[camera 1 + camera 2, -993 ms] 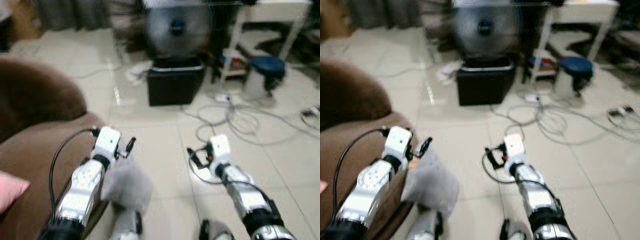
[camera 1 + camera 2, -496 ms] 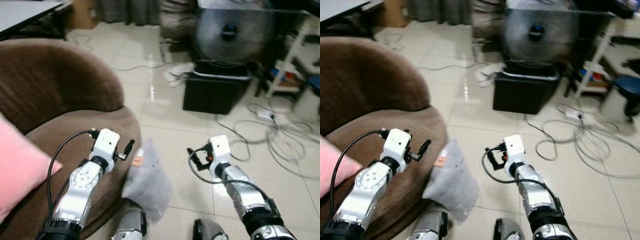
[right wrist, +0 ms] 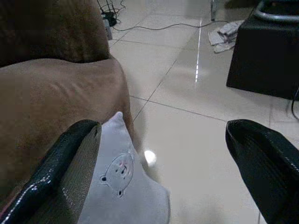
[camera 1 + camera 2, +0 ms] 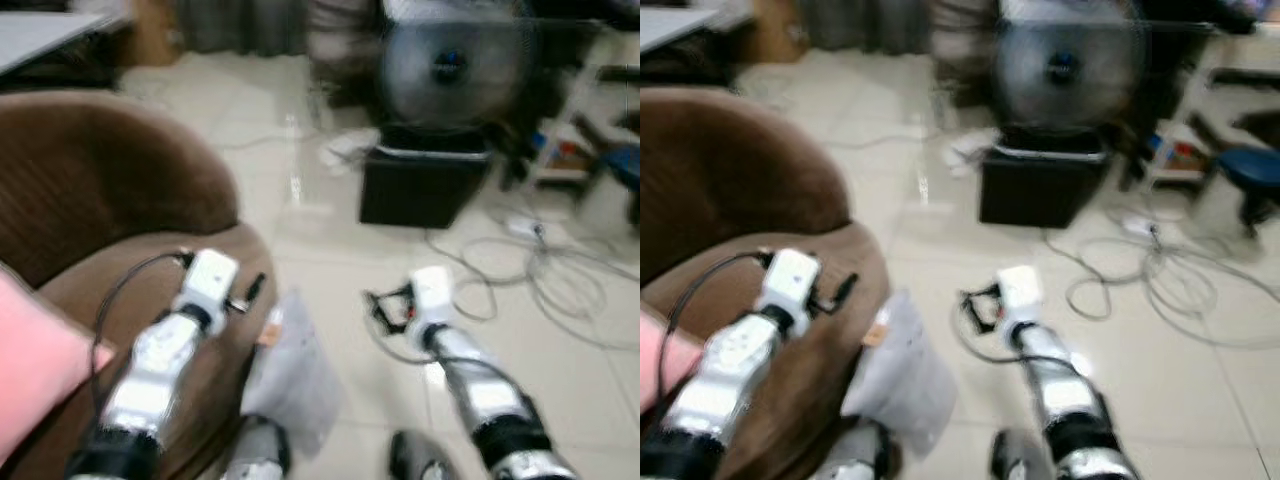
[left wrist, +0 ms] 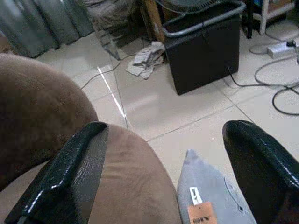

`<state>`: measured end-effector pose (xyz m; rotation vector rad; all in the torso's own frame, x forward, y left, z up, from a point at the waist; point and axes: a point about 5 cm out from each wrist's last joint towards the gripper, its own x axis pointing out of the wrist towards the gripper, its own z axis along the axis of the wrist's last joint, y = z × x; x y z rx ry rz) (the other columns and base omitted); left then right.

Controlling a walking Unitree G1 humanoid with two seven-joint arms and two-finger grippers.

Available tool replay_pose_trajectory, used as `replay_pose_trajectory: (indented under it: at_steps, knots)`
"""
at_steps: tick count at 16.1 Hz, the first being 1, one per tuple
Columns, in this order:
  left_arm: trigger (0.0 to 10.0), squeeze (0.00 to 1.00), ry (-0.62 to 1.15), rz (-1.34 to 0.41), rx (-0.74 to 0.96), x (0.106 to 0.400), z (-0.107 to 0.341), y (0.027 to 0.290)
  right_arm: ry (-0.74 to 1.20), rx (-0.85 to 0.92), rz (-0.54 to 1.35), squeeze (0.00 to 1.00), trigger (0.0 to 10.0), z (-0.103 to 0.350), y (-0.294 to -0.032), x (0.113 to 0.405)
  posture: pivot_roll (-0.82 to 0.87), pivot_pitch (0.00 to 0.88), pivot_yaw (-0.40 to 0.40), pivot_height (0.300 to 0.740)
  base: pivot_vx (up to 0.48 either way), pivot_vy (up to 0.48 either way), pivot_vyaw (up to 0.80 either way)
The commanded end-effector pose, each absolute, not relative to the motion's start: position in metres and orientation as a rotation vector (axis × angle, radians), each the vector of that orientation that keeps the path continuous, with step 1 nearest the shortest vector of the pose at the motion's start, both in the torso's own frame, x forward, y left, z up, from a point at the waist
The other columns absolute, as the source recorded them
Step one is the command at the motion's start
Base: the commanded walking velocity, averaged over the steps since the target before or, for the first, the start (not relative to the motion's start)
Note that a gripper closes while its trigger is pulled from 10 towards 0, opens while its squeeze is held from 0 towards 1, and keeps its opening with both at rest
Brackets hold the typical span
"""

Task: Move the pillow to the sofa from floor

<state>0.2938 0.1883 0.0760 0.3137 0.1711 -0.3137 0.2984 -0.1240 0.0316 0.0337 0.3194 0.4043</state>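
A grey pillow point(image 4: 293, 375) with an orange tag and a small bear print point(image 3: 117, 173) leans on the tiled floor against the front of the brown sofa point(image 4: 110, 190). My left gripper point(image 4: 252, 290) hovers open over the sofa seat's edge, just above and left of the pillow point(image 5: 212, 200). The right gripper point(image 4: 378, 306) is open over the floor to the pillow's right. Neither holds anything. A pink cushion point(image 4: 35, 365) lies on the sofa seat at the far left.
A black box point(image 4: 422, 185) with a fan point(image 4: 450, 65) on top stands ahead on the floor. Loose cables point(image 4: 545, 275) sprawl to the right. A crumpled cloth point(image 5: 145, 58) lies near the box. A blue stool point(image 4: 1238, 180) is at the far right.
The camera has swung left and the sofa with its pink cushion has come more fully into view; the picture is blurred now. Both grippers stay open but have moved and turned.
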Motion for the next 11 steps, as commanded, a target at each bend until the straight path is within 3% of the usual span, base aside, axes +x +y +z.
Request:
replay_pose_trajectory:
  at_steps: [1,2,8,11]
  knots:
    - [10.0,0.0,0.157,-0.331,0.306,0.2966,0.0783,0.1811,0.324,0.012,0.367,0.0,10.0,0.0329,-0.139,0.2999,0.09,0.0,0.044,0.63,0.304,0.0,-0.78]
    - [10.0,0.0,0.153,-0.331,0.305,0.2973,0.0788,0.1807,0.325,0.008,0.361,0.0,10.0,0.033,-0.1408,0.3002,0.09,0.0,0.044,0.63,0.307,0.0,-0.63]
    - [10.0,0.0,0.15,-0.344,0.306,0.3008,0.0782,0.176,0.314,0.005,0.378,0.0,10.0,0.0382,-0.1397,0.304,0.09,0.0,0.039,0.63,0.315,0.0,0.0]
    - [10.0,0.0,0.175,-0.315,0.324,0.2992,0.0739,0.1812,0.355,-0.027,0.442,0.0,10.0,0.0354,-0.1357,0.3027,0.09,0.0,0.032,0.63,0.0,0.0,0.0]
